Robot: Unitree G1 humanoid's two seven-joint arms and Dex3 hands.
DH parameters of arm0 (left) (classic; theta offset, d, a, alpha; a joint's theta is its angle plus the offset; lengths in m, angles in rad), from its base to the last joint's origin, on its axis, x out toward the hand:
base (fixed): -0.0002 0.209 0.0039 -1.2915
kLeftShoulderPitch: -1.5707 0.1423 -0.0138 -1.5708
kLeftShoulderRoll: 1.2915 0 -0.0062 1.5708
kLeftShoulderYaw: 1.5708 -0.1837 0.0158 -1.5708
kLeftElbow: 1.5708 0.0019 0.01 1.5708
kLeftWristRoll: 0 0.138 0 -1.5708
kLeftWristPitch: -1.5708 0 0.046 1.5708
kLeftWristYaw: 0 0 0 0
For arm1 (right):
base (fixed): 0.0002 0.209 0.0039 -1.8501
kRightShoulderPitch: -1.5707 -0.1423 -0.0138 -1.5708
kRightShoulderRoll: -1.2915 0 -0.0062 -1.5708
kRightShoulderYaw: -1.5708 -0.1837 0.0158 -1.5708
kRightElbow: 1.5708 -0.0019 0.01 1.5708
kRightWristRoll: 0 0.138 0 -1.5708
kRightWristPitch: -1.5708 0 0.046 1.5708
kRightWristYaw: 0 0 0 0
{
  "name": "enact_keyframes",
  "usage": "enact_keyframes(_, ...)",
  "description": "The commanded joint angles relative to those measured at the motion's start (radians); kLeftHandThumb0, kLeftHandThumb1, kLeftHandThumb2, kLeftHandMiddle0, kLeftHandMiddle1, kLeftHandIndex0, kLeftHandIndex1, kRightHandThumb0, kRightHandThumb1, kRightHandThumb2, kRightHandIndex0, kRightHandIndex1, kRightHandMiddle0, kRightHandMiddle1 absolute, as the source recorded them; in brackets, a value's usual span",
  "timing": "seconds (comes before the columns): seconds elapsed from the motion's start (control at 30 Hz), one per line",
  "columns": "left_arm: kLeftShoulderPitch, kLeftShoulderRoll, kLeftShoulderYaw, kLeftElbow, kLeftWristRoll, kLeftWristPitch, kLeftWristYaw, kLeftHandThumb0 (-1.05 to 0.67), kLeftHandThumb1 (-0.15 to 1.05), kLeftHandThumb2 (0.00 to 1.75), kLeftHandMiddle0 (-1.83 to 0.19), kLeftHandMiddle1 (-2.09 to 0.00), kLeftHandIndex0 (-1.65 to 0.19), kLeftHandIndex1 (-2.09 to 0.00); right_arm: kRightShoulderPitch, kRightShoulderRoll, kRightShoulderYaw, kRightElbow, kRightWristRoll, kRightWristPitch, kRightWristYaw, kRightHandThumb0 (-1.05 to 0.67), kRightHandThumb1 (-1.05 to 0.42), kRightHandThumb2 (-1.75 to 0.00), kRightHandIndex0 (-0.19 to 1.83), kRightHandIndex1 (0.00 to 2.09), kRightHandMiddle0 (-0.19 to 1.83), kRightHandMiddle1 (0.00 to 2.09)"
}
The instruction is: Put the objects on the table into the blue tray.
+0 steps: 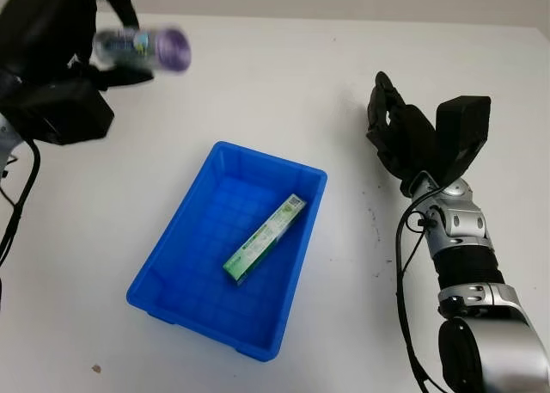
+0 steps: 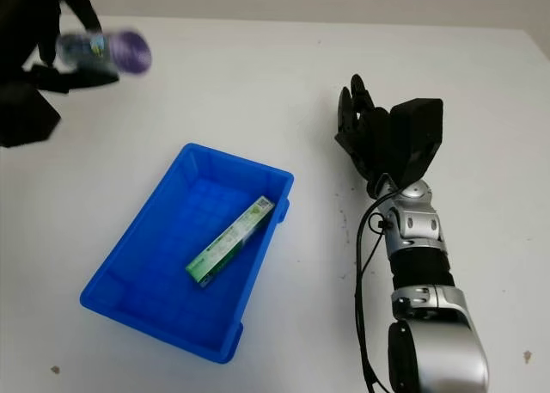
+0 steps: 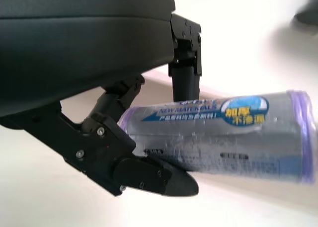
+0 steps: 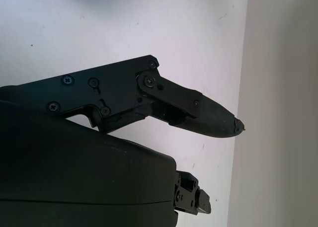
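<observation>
One green box lay inside the blue tray at the centre of the white worktop. The left hand was raised at the far left, fingers clamped on a purple-capped roll. The right hand was open, right of the tray.

A bare test setup, lab-like: plain white table with a pale wall at 12 o'clock

Black robot hand, seemingly silver forearm
</observation>
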State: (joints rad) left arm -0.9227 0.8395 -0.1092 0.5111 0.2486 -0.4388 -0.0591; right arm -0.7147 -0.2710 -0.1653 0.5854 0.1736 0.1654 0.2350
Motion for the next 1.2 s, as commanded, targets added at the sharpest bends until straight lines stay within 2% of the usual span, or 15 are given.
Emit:
enact_keyframes(0.0, 0.069, -0.015, 0.051, -0.205, -0.084, 0.093, -0.089, -0.44, 1.05, 0.49, -1.02, -2.09, -0.55, -2.09, 0.0, 0.005, -0.007, -0.022, 0.008, 0.003, -0.001, -0.65, -1.05, -0.76, -0.19, 0.0, -0.19, 0.0)
enact_keyframes(0.17, 0.176, -0.05, 0.108, -0.527, -0.228, 0.305, -0.242, -0.42, 1.05, 0.5, -0.83, -2.09, -0.52, -2.09, 0.004, 0.006, -0.004, -0.024, 0.004, -0.008, 0.003, -0.65, -1.05, -0.76, -0.19, 0.0, -0.19, 0.0)
enact_keyframes(0.37, 0.248, -0.025, 0.114, -0.781, -0.323, 0.571, -0.44, -0.45, 1.05, 0.52, -0.81, -2.09, -0.41, -2.09, 0.008, 0.009, -0.007, -0.035, 0.001, -0.001, -0.005, -0.66, -1.05, -0.75, -0.19, 0.0, -0.19, 0.0)
enact_keyframes(0.5, 0.273, -0.005, 0.101, -0.894, -0.324, 0.759, -0.531, -0.41, 1.05, 0.49, -0.85, -2.09, -0.38, -2.09, 0.01, 0.012, -0.007, -0.044, 0.0, 0.002, -0.015, -0.65, -1.05, -0.74, -0.19, 0.0, -0.19, 0.0)
enact_keyframes(0.6, 0.292, 0.016, 0.074, -0.942, -0.284, 0.822, -0.579, -0.34, 1.05, 0.45, -0.98, -2.09, -0.47, -2.09, 0.01, 0.013, -0.005, -0.047, -0.004, 0.006, -0.024, -0.65, -1.05, -0.75, -0.19, 0.0, -0.19, 0.0)
enact_keyframes(0.63, 0.291, 0.04, 0.05, -0.96, -0.25, 0.86, -0.598, -0.33, 1.05, 0.42, -0.98, -2.09, -0.44, -2.09, 0.011, 0.013, -0.004, -0.047, -0.005, 0.006, -0.026, -0.65, -1.05, -0.75, -0.19, 0.0, -0.19, 0.0)
enact_keyframes(0.7, 0.28, 0.071, 0.017, -0.984, -0.195, 0.921, -0.632, -0.35, 1.05, 0.39, -0.88, -2.09, -0.28, -2.09, 0.011, 0.013, -0.004, -0.045, -0.006, 0.005, -0.028, -0.65, -1.05, -0.75, -0.19, 0.0, -0.19, 0.0)
enact_keyframes(0.73, 0.271, 0.087, -0.003, -0.992, -0.171, 0.947, -0.655, -0.38, 1.05, 0.37, -0.63, -2.09, -0.12, -2.09, 0.011, 0.012, -0.004, -0.044, -0.006, 0.004, -0.028, -0.65, -1.05, -0.74, -0.19, 0.0, -0.19, 0.0)
enact_keyframes(0.8, 0.254, 0.116, -0.043, -0.988, -0.13, 0.96, -0.708, -0.41, 1.05, 0.34, -0.35, -2.09, 0.09, -2.05, 0.012, 0.012, -0.003, -0.046, -0.007, 0.005, -0.028, -0.65, -1.05, -0.73, -0.19, 0.0, -0.19, 0.0)
enact_keyframes(0.83, 0.247, 0.124, -0.058, -0.983, -0.114, 0.957, -0.731, -0.44, 1.05, 0.33, -0.21, -1.45, 0.12, -1.56, 0.013, 0.012, -0.003, -0.047, -0.007, 0.007, -0.029, -0.65, -1.05, -0.73, -0.19, 0.0, -0.19, 0.0)
enact_keyframes(0.9, 0.232, 0.138, -0.087, -0.973, -0.086, 0.955, -0.78, -0.48, 1.05, 0.32, -0.2, -0.83, 0.1, -1.09, 0.014, 0.012, -0.001, -0.051, -0.008, 0.011, -0.03, -0.65, -1.05, -0.73, -0.19, 0.0, -0.19, 0.0)
enact_keyframes(0.93, 0.228, 0.134, -0.092, -0.966, -0.08, 0.949, -0.795, -0.49, 1.05, 0.3, -0.2, -0.43, 0.07, -0.74, 0.013, 0.011, -0.001, -0.05, -0.008, 0.013, -0.028, -0.65, -1.05, -0.73, -0.19, 0.0, -0.19, 0.0)
enact_keyframes(1.0, 0.219, 0.118, -0.095, -0.944, -0.09, 0.938, -0.826, -0.48, 1.05, 0.25, -0.15, -0.16, 0.09, -0.46, 0.013, 0.007, 0.001, -0.044, -0.008, 0.01, -0.017, -0.65, -1.05, -0.72, -0.19, 0.0, -0.19, 0.0)
enact_keyframes(1.03, 0.216, 0.111, -0.093, -0.934, -0.095, 0.931, -0.837, -0.47, 1.05, 0.24, -0.05, -0.08, 0.15, -0.29, 0.014, 0.006, 0.002, -0.044, -0.009, 0.009, -0.013, -0.65, -1.05, -0.73, -0.19, 0.0, -0.19, 0.0)
enact_keyframes(1.17, 0.207, 0.091, -0.074, -0.893, -0.118, 0.89, -0.859, -0.46, 1.05, 0.26, 0.04, -0.03, 0.19, -0.09, 0.014, 0.012, -0.005, -0.047, -0.005, 0.016, -0.02, -0.66, -1.05, -0.72, -0.19, 0.0, -0.19, 0.0)
